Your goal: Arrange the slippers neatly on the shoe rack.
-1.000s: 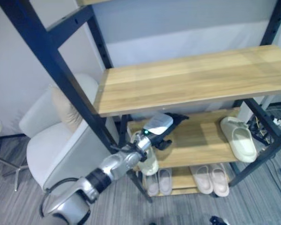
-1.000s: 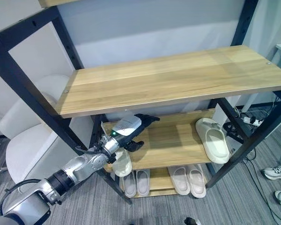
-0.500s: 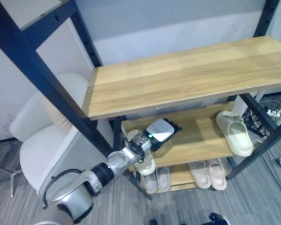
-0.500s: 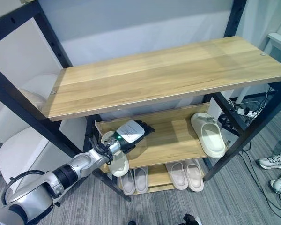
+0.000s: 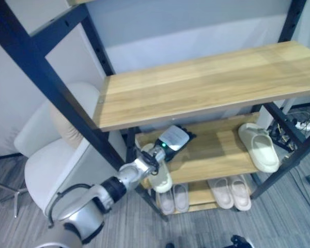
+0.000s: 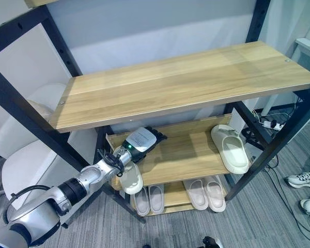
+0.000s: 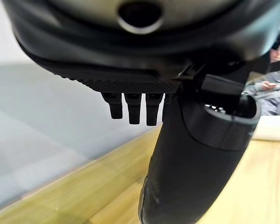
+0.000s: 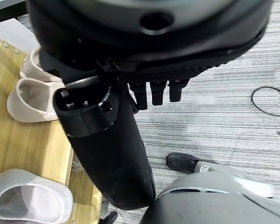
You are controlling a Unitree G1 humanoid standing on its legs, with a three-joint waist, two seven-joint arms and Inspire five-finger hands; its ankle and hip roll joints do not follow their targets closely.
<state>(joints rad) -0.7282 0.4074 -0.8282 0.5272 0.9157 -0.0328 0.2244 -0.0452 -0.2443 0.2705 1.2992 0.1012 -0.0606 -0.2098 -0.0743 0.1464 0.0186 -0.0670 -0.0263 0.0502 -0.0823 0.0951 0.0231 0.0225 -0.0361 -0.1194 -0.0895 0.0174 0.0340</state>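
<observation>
**Squaring up the slipper at the shelf's left edge**

The left hand (image 6: 143, 139) reaches over the middle shelf (image 6: 191, 155) of the rack (image 6: 20, 111), near its left front corner. A pale slipper (image 6: 130, 177) hangs slightly over the front edge there, just below the hand; whether they touch is unclear. Its mate (image 6: 230, 148) lies at the right end. Left fingers (image 7: 133, 106) look straight and hold nothing; the right hand (image 8: 107, 140) is also relaxed, with nothing in it. Best next: hook the overhanging slipper and draw it fully onto the shelf, toe inward, pushing slowly so it doesn't tip off.
</observation>
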